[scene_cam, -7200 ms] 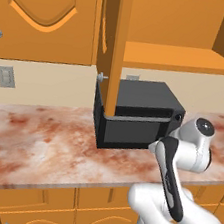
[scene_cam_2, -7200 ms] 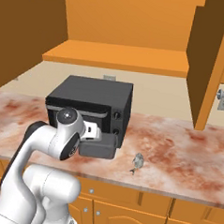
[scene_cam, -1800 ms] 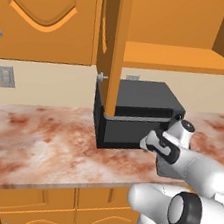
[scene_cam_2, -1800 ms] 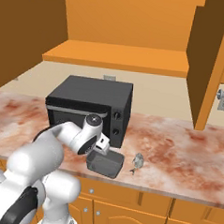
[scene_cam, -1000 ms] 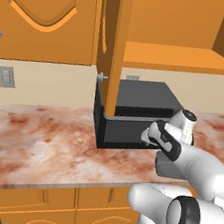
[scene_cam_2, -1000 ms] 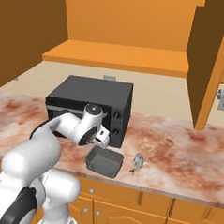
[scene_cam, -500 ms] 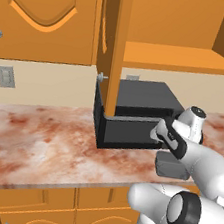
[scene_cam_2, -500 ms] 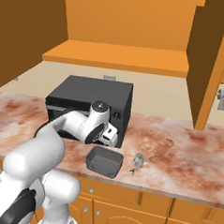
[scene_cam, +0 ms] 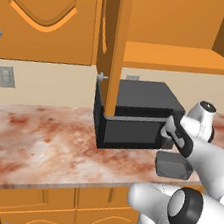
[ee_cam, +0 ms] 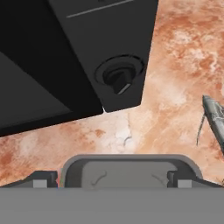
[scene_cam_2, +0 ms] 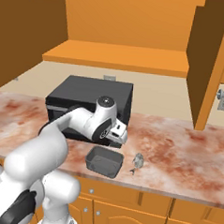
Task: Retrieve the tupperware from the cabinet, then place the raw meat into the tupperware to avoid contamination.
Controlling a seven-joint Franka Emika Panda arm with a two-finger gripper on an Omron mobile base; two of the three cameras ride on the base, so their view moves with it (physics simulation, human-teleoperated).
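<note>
The tupperware (scene_cam: 173,165) (scene_cam_2: 104,161) (ee_cam: 129,170), a small shallow grey container, sits empty on the marbled counter in front of the black microwave. My gripper (scene_cam: 169,136) (scene_cam_2: 120,135) (ee_cam: 113,180) hovers just above it, open, with nothing between its fingers, close to the microwave's front. The raw meat (scene_cam_2: 138,161) (ee_cam: 214,118), a small grey piece, lies on the counter just right of the tupperware, apart from it. The cabinet (scene_cam: 113,48) (scene_cam_2: 117,55) above stands open, its orange shelf bare.
The black microwave (scene_cam: 133,117) (scene_cam_2: 88,103) stands against the wall, its knob (ee_cam: 119,78) right ahead of the hand. An open cabinet door (scene_cam_2: 208,63) hangs at the right. The counter (scene_cam: 34,138) stretches left and right, with drawers below its front edge.
My gripper has risen off the tupperware and moved to the right, toward the raw meat's side, now open. The tupperware has been set down on the counter.
</note>
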